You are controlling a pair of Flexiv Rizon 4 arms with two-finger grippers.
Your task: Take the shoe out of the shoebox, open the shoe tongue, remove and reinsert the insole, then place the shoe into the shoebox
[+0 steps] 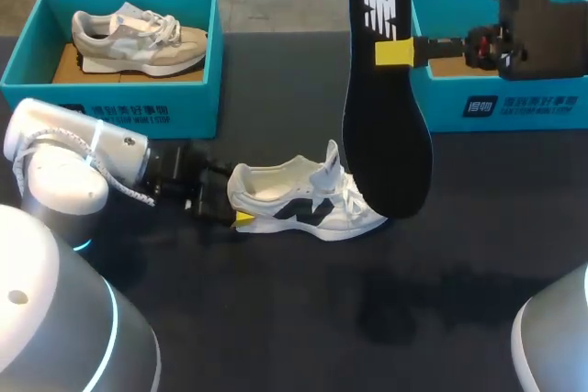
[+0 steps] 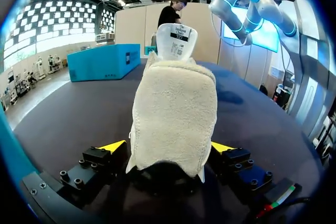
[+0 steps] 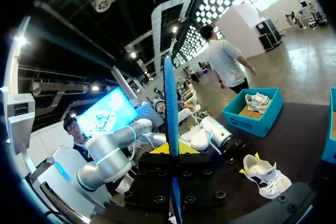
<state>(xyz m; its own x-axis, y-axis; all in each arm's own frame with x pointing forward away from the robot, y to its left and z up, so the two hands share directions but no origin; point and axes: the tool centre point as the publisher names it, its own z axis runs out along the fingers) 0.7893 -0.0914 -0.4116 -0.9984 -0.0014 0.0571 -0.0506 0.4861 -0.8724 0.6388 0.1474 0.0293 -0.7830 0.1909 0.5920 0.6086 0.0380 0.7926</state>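
While left tool point(image 2: 168, 148) clamps shoe point(image 1: 303, 204) — insole point(image 1: 386, 117) hangs clear.

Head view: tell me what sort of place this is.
Probably a robot test bench for shoe handling: a dark table, two teal shoeboxes, a white sneaker out on the table and a black insole held upright.

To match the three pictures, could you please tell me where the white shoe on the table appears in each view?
Head view: the white shoe lies on the table, toe to the right.
Left wrist view: its heel sits between the left gripper's fingers.
Right wrist view: on the table, beyond the right gripper.
Shared landmark: the left gripper on its heel.
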